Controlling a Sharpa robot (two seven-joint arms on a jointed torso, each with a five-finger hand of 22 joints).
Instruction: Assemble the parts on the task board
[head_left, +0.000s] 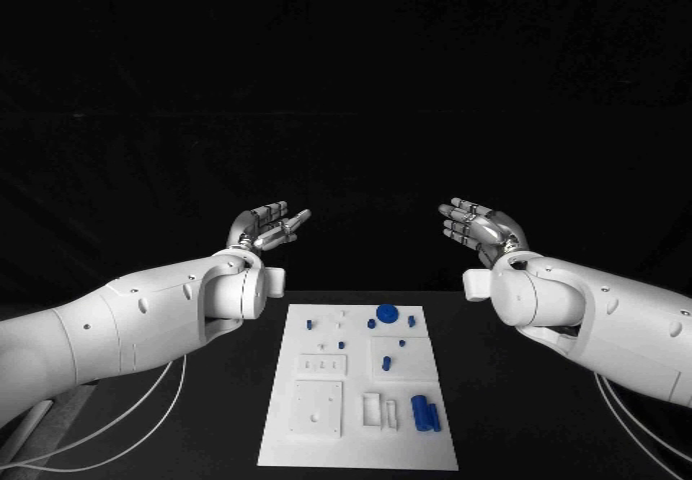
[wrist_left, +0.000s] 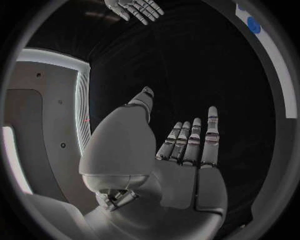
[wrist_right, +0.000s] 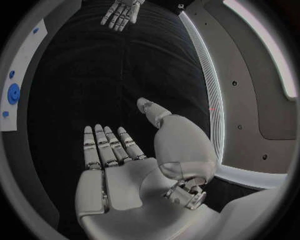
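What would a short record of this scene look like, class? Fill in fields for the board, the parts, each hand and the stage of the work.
board: white task board lying flat on the black table
parts: small blue pieces on the board, one a round disc
left hand: raised beyond the board, fingers apart, holding nothing
right hand: raised likewise, holding nothing
stage: no part is held

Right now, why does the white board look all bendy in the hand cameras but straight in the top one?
In the head view the task board has straight edges and clear blue parts. In the left wrist view the fisheye lens curves it into a strip at the circle's rim. The right wrist view bends it the same way, at the left rim. The black table stays dark in all three.
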